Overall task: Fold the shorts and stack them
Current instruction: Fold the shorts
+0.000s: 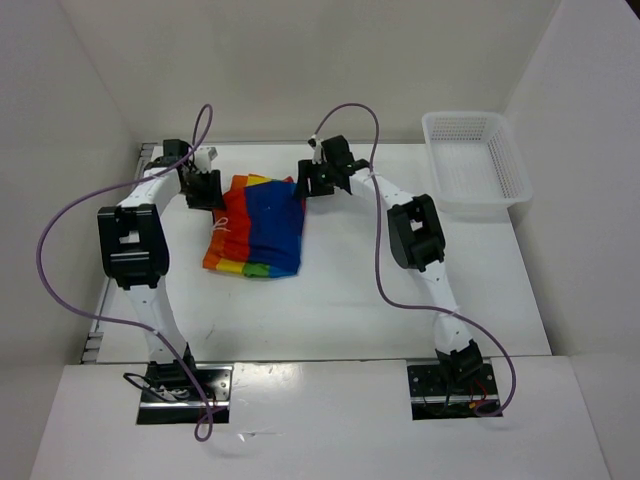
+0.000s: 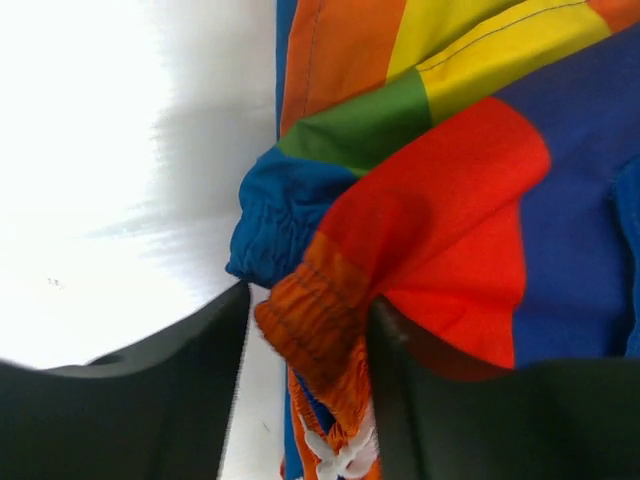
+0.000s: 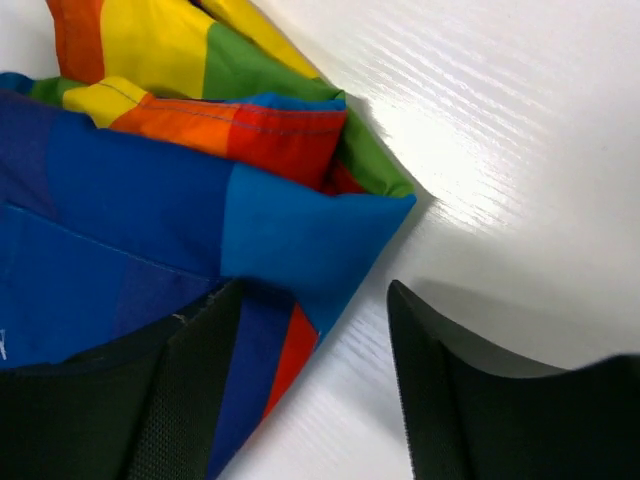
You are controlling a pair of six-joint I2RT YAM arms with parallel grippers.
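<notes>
The rainbow-striped shorts [image 1: 256,228] lie folded in a compact bundle left of the middle of the table, towards the back, blue panel on top. My left gripper [image 1: 204,190] stands at the bundle's back left corner. In the left wrist view its jaws [image 2: 308,345] are apart around the orange gathered waistband [image 2: 318,325]; the right finger touches the cloth, while bare table shows beside the left one. The white drawstring [image 2: 345,455] hangs below. My right gripper [image 1: 312,184] is at the back right corner, open [image 3: 315,350], one finger [image 3: 190,380] over the blue cloth [image 3: 150,200], the other over bare table.
A white mesh basket [image 1: 478,160] stands at the back right of the table [image 1: 400,300]. White walls enclose the left, back and right sides. Purple cables loop off both arms.
</notes>
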